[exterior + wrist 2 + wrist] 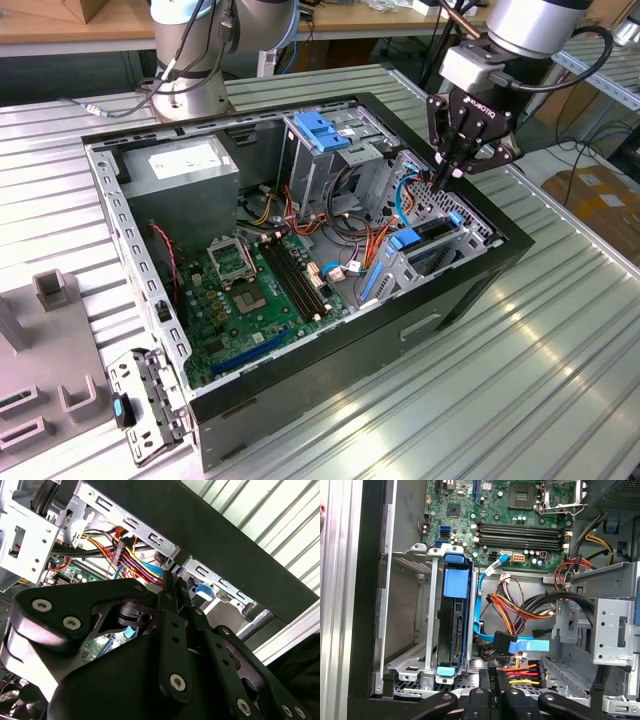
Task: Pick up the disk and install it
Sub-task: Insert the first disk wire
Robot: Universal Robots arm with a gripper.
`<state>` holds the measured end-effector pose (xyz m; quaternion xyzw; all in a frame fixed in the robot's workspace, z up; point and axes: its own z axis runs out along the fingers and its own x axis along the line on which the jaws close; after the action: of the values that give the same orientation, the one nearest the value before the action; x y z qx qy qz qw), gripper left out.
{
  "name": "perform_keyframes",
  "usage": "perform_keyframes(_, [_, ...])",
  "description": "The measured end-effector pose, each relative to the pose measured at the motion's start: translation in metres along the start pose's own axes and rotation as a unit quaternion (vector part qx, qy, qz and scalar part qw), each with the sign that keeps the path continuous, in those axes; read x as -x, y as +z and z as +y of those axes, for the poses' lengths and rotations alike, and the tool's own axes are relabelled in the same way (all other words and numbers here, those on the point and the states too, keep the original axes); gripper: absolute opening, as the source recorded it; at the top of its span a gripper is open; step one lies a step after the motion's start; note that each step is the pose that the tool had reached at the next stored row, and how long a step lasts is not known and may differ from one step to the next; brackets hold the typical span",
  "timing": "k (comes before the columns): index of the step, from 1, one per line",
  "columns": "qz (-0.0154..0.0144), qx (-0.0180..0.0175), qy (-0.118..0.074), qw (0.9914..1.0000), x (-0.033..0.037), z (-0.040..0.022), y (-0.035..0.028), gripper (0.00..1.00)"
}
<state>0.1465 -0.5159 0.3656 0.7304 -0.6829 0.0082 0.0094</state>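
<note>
The disk (451,630) is a dark-grey drive standing on edge in the metal drive cage (410,660) of the open computer case, with blue rail tabs at both ends. In the exterior view the disk (432,232) sits low in the cage at the case's right end. My gripper (440,180) hangs just above that cage, fingers pointing down and nearly closed on the power cable's coloured wires. In the first wrist view the gripper (492,675) is beside the disk, over the power connector and cables. The second wrist view shows the gripper (172,582) nearly shut on the coloured wires.
Inside the case (480,290) lie the green motherboard (250,290), a grey power supply (185,165), a light-blue latch (320,130) on the upper bay, a blue flat cable (480,610) and bundled wires (520,607). Grey fixtures (50,290) stand at the exterior view's left.
</note>
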Motion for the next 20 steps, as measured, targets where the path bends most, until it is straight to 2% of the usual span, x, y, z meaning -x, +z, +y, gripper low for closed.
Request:
perform_keyframes(15, [0.0,0.0,0.002,1.0,0.0,0.0,0.0,0.17])
perform_keyframes(18, [-0.0001,0.0002,0.007,0.99998,0.0,0.0003,0.0001,0.17])
perform_keyframes(20, [-0.0001,0.0007,0.027,0.99963,0.0001,0.0006,0.0001,0.17])
